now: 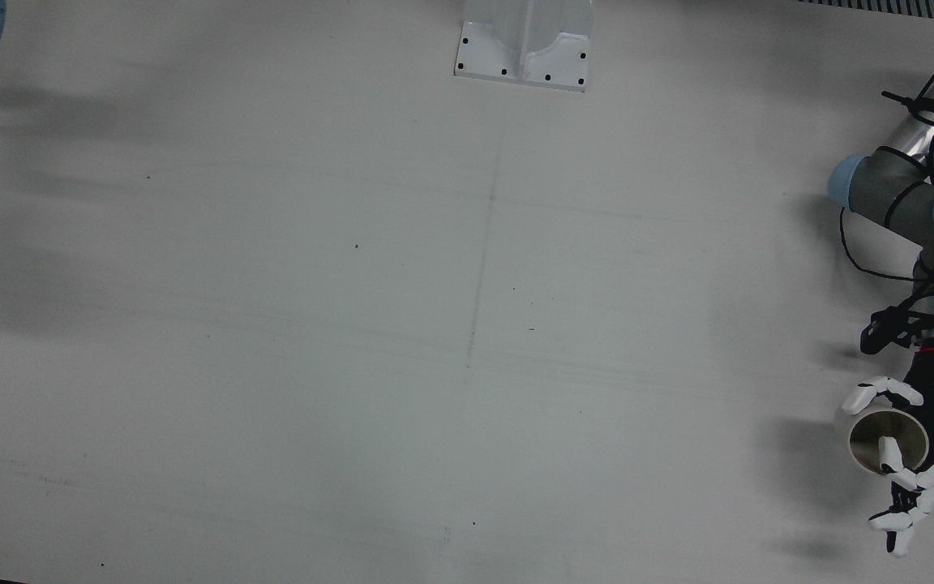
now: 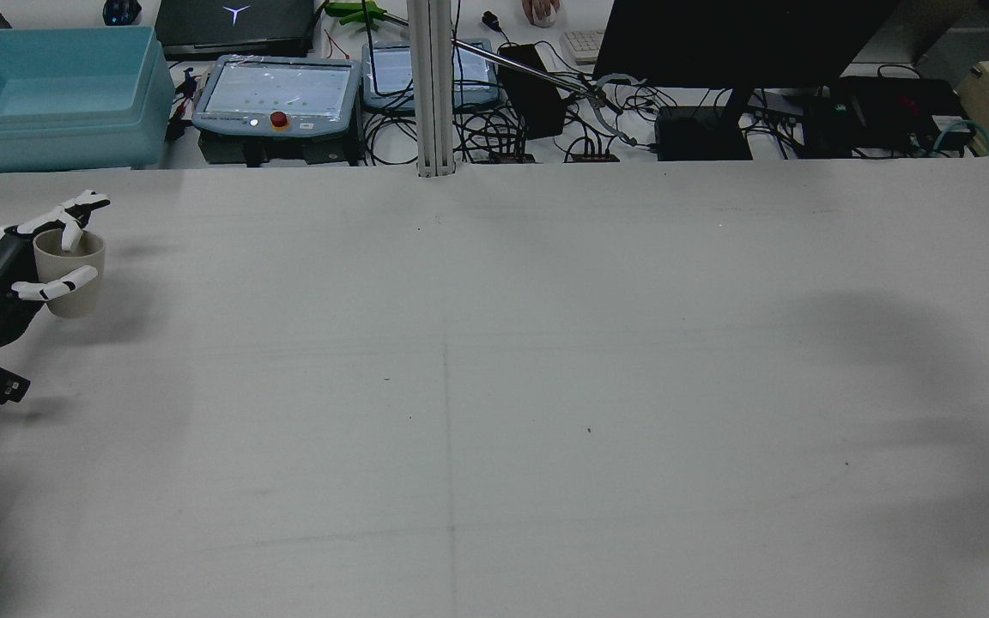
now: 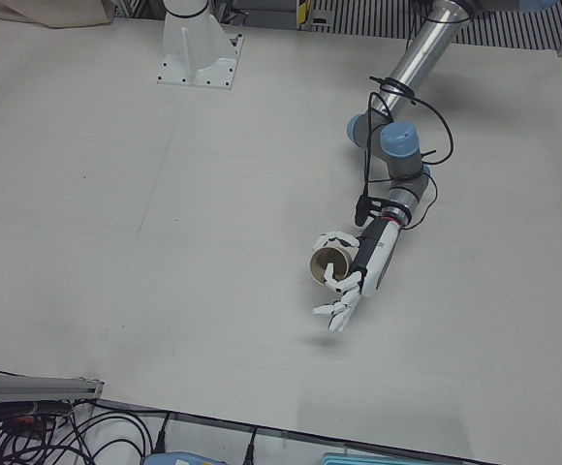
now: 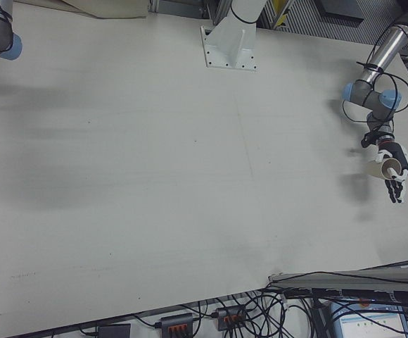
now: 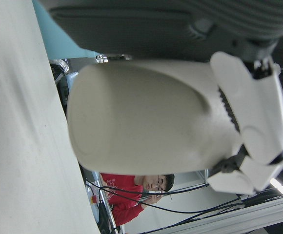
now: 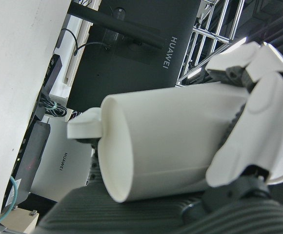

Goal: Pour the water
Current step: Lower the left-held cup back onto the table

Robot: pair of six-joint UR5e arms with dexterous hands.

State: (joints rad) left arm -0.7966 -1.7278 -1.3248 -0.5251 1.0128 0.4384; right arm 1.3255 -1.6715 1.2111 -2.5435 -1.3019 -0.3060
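A wide pale grey table (image 2: pixel 546 386) fills the room's centre, faintly scuffed. Beyond its far edge, at twelve o'clock, stands an aluminium post (image 2: pixel 432 86). A light blue bin (image 2: pixel 48 94) sits at ten o'clock, a dark monitor (image 2: pixel 743 39) at one o'clock, amid tangled cables (image 2: pixel 494 129).

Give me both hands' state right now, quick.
Left hand: shut on a beige cup.
Right hand: shut on a white cup, seen only in its own view.

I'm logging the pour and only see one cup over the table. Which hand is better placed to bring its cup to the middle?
The left hand: it holds the beige cup upright above the table. The right hand grips a white cup, but no fixed view shows where.
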